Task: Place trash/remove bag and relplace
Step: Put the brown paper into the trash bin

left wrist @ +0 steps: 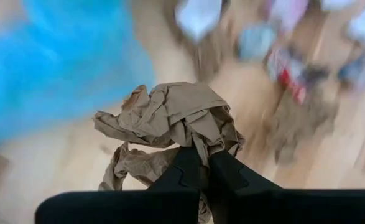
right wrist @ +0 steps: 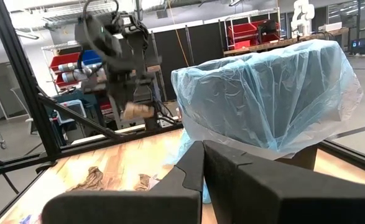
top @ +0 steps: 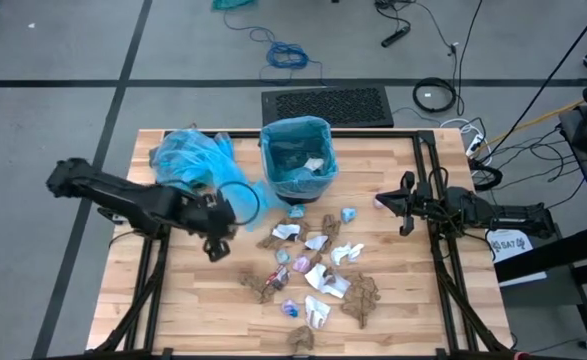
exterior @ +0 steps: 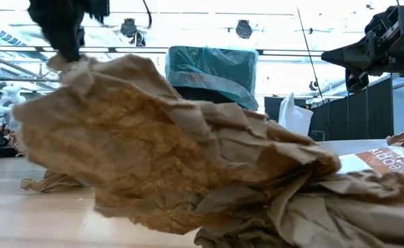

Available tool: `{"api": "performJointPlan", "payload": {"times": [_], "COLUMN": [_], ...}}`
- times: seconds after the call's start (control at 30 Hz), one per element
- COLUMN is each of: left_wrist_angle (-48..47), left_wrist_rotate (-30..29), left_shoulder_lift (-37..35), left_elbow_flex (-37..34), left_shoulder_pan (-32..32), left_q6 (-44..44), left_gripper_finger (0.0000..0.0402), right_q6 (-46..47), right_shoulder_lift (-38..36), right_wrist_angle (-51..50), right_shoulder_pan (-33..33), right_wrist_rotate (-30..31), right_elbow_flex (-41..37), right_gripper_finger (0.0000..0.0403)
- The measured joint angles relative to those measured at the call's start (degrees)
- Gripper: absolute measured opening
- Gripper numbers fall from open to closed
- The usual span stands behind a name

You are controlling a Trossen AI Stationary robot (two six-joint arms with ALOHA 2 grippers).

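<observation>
Right gripper [right wrist: 202, 163] at bottom centre, fingers pressed together; bin lined with pale blue bag [right wrist: 266, 99] fills right half; left gripper [right wrist: 134, 107] upper left, brown paper wad [right wrist: 135, 111] pinched, above wooden table [right wrist: 117, 165].

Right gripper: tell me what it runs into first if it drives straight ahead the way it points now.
Most likely the bin lined with a blue bag. The right gripper, shut and empty, points across the table at it in its wrist view, with nothing seen between them. Depth is unclear; it may pass just beside the bin.
</observation>
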Motion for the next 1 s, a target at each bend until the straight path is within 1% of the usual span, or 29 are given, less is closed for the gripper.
{"api": "performJointPlan", "payload": {"times": [0.13,0.2,0.33,0.43,0.5,0.57,0.63,0.7,0.87,1.0], "left_wrist_angle": [0.4,0.9,6.2,14.5,20.2,25.5,29.1,31.8,39.0,40.9], "left_wrist_rotate": [-6.6,-9.0,-10.0,-10.0,-9.6,-7.7,-6.1,-5.7,-5.6,-5.2], "left_shoulder_lift": [-4.3,-5.0,-4.5,-3.1,-1.5,0.8,3.6,6.9,14.7,19.9], "left_elbow_flex": [3.1,4.7,7.9,9.5,10.5,11.8,13.4,15.4,19.2,22.2], "left_shoulder_pan": [1.7,3.3,8.0,11.5,13.7,15.9,18.1,20.0,23.6,25.7], "left_q6": [3.1,5.4,14.8,21.6,25.2,29.1,32.1,34.4,36.8,36.4], "left_gripper_finger": [0.001,0.001,0.001,0.001,0.001,0.001,0.001,0.0011,0.0011,0.0017], "right_q6": [0.0,0.0,0.0,0.0,0.0,0.0,0.0,0.0,0.0,0.0], "right_shoulder_lift": [0.0,0.0,0.0,0.0,0.0,0.0,0.0,0.0,0.0,0.0], "right_wrist_angle": [0.0,0.0,0.0,0.0,0.0,0.0,0.0,0.0,0.0,0.0], "right_shoulder_pan": [0.0,0.0,0.0,0.0,0.0,0.0,0.0,0.0,0.0,0.0], "right_wrist_rotate": [0.0,0.0,0.0,0.0,0.0,0.0,0.0,0.0,0.0,0.0], "right_elbow_flex": [0.0,0.0,0.0,0.0,0.0,0.0,0.0,0.0,0.0,0.0], "right_gripper_finger": [0.0,0.0,0.0,0.0,0.0,0.0,0.0,0.0,0.0,0.0]}}
